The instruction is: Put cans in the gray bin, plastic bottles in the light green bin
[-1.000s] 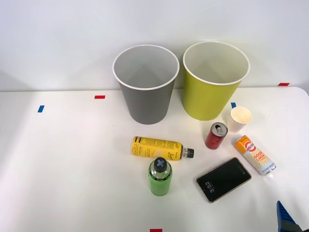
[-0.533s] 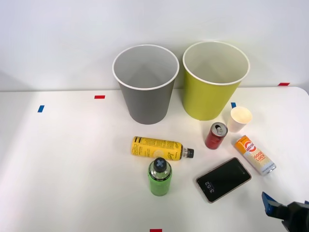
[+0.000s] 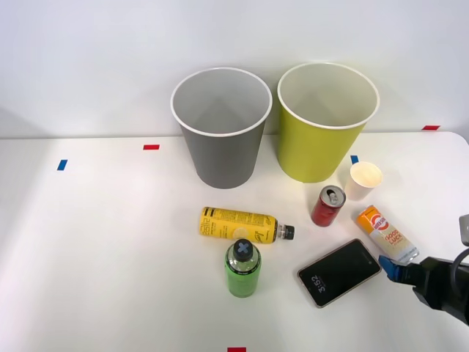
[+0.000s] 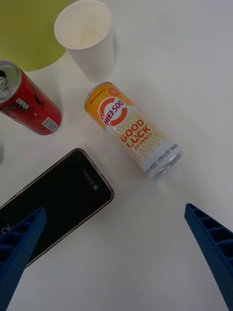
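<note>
The right gripper point(image 4: 116, 252), fingers spread wide and holding nothing, hovers just at 5 o'clock of the orange and white can point(image 3: 388, 235), which lies on its side beside the smartphone point(image 3: 339, 272). The red can point(image 3: 327, 205) stands at 10 o'clock of it, near the paper cup point(image 3: 364, 180). Bare table point(image 3: 110, 242) lies open at 9 o'clock. The 2 bottles point(image 3: 238, 225) sit at 6 o'clock of the gray bin point(image 3: 221, 128); the light green bin point(image 3: 327, 121) stands beside it.

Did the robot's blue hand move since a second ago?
Yes. The right gripper has come up from the front view's bottom corner toward the table's far side, and now sits beside the black smartphone, just below the lying orange and white can.
</note>
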You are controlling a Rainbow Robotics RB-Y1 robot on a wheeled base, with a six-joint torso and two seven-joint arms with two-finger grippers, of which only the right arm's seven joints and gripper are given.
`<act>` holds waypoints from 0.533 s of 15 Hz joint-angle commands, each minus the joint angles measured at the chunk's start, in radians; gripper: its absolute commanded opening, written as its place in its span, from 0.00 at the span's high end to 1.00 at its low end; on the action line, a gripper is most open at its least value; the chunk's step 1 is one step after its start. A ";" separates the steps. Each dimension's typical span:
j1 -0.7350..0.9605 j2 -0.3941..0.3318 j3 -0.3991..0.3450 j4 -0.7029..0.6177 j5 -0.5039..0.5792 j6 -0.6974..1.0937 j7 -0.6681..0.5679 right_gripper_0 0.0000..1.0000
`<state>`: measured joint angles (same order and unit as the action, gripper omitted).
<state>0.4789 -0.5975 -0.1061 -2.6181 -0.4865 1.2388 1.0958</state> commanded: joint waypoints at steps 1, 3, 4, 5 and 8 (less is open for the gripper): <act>-0.105 -0.008 -0.001 0.017 -0.050 0.010 0.156 0.00; -0.177 -0.008 -0.001 0.092 -0.073 0.010 0.237 0.00; -0.206 -0.008 -0.001 0.125 -0.078 0.013 0.271 0.00; -0.247 -0.010 -0.001 0.158 -0.070 0.050 0.308 0.00; -0.335 -0.004 0.000 0.181 -0.043 0.205 0.331 0.00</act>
<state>0.1780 -0.6037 -0.1072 -2.4446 -0.5393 1.3900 1.4239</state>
